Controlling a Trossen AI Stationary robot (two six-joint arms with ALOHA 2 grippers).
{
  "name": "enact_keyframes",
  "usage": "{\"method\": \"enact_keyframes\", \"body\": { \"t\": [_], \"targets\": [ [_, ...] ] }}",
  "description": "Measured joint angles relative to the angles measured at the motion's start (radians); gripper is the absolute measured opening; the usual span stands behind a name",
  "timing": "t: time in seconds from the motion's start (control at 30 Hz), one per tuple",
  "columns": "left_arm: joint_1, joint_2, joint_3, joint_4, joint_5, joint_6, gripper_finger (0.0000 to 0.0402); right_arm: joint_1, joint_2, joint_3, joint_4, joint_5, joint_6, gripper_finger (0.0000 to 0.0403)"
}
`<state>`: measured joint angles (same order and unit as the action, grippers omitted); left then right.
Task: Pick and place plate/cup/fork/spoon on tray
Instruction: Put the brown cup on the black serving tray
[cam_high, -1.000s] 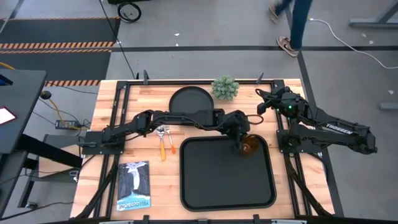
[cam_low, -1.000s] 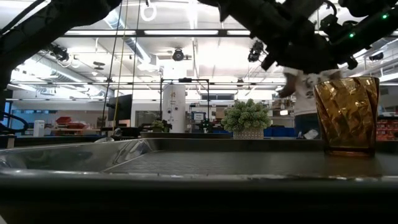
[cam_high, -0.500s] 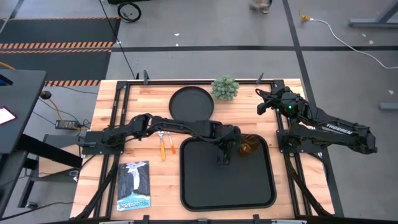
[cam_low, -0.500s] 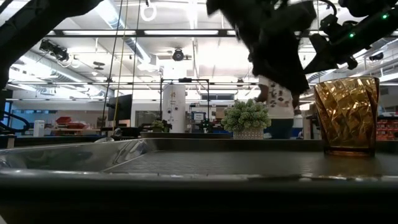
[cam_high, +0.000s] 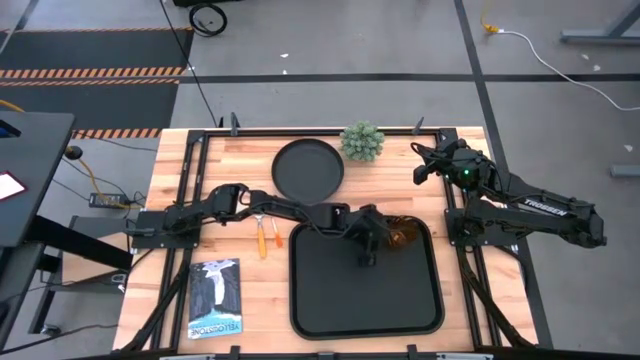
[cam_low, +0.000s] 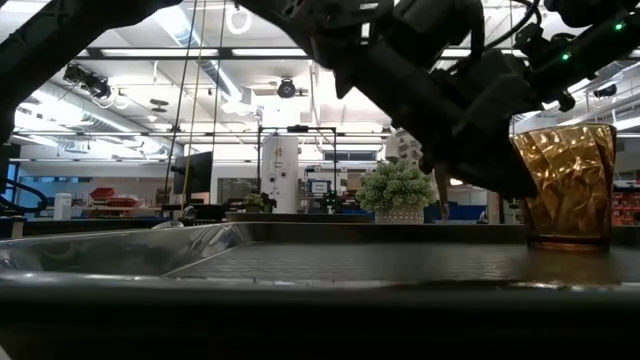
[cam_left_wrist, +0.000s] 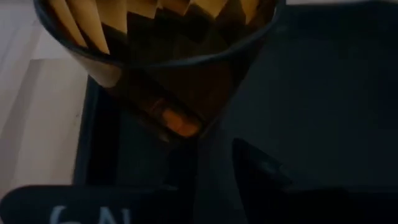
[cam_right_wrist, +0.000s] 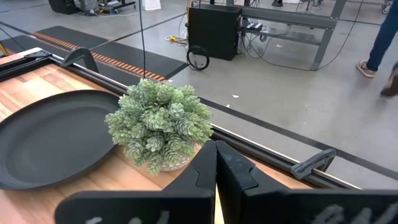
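Scanning from my left in the high view, I count one item of four delivered: the fork and spoon lie side by side on the wooden surface just left of the tray, the plate sits on the surface just beyond the tray's far rim, and only the cup stands upright inside the tray, in its far right corner. So by my reckoning the plate, fork and spoon are all left to move. My left gripper hangs over the tray just to the left of the cup; in the left wrist view the amber cup stands ahead of the dark fingers rather than between them, so I judge the jaws have let go of it, though I cannot tell from that view how wide they stand. Farther right, my right gripper waits above the surface's far right corner, near the green plant ball, and its wrist view shows the jaws pressed together on nothing.
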<state>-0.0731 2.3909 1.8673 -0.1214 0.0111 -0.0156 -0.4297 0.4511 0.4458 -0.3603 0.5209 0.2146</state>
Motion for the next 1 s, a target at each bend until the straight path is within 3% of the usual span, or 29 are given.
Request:
{"method": "enact_keyframes", "body": {
  "t": [0.67,1.0],
  "targets": [
    [0.011,0.000,-0.114,0.388,-0.041,0.035,0.0109,0.000,0.000,0.000,0.000,-0.001,0.000,0.0007],
    [0.008,-0.046,-0.115,0.276,-0.064,0.081,0.0108,0.001,0.000,0.000,0.000,-0.026,-0.006,0.0007]
  ]
}}
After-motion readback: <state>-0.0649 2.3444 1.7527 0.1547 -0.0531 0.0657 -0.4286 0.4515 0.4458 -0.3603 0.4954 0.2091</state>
